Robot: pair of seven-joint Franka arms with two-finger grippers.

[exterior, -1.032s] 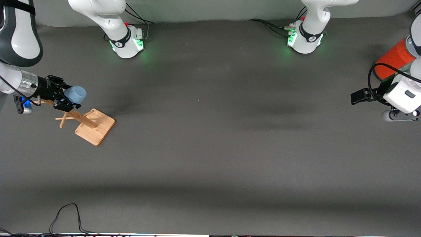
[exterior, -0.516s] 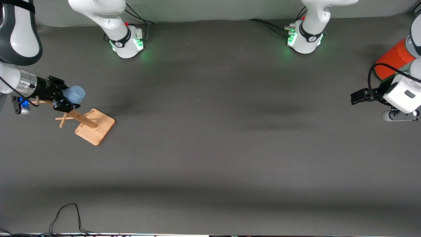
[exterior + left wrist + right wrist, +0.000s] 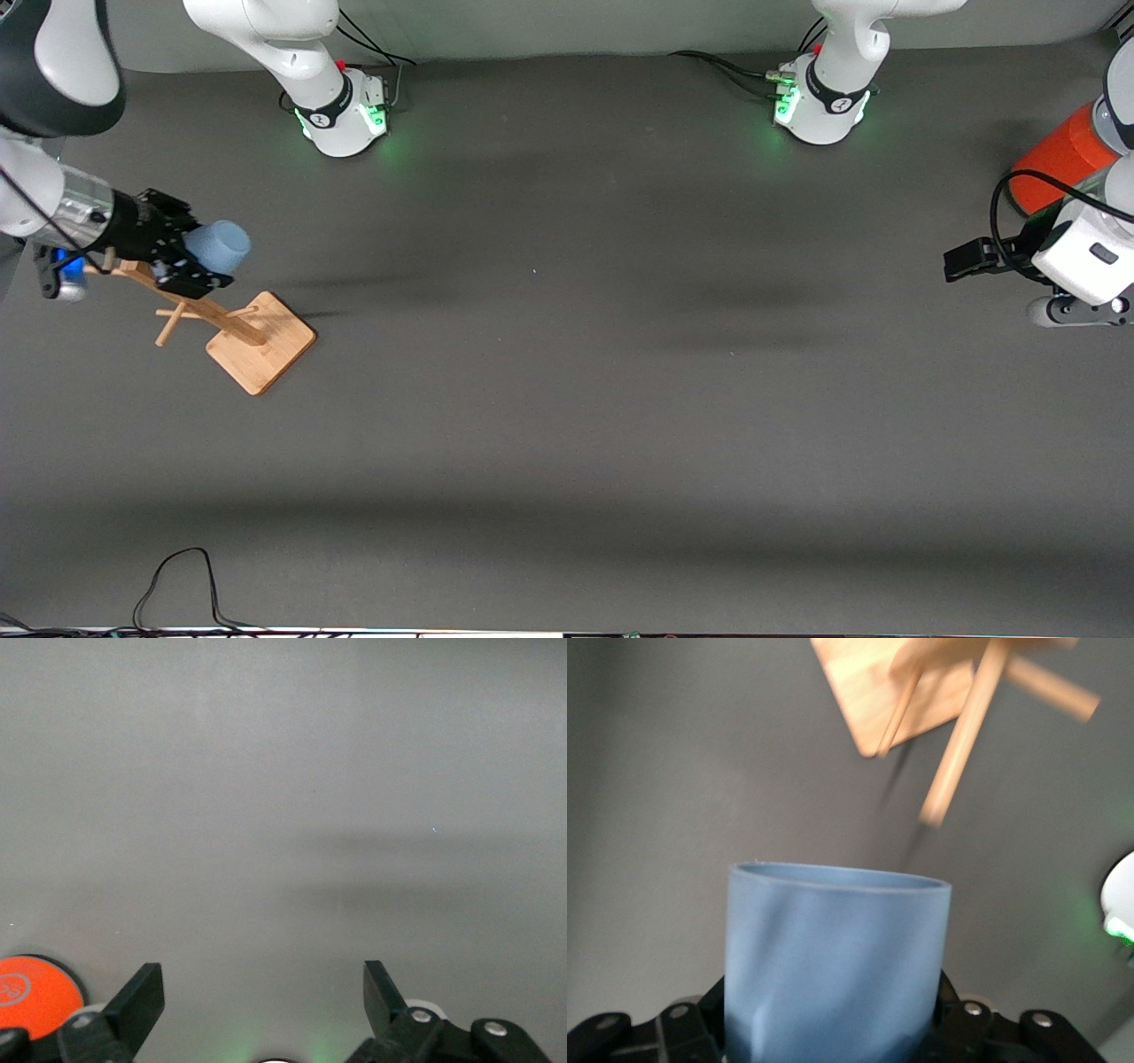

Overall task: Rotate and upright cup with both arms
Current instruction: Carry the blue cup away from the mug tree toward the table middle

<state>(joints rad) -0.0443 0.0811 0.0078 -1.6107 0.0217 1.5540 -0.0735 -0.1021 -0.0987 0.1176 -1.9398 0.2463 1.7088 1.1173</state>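
Your right gripper (image 3: 190, 257) is clamped on the cup (image 3: 219, 246), holding it over the wooden peg rack (image 3: 235, 332). Your left gripper (image 3: 261, 1005) waits, fingers apart, beside the orange can (image 3: 1059, 159). No legible writing.

1 blue cup (image 3: 219, 245), 1 wooden peg rack (image 3: 239, 332), 1 orange can (image 3: 1059, 161), 2 arms, 2 pincers.

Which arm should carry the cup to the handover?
Right: the right gripper is shut on the small light-blue tumbler above the wooden peg rack. The left gripper waits open and empty near the orange-red can.
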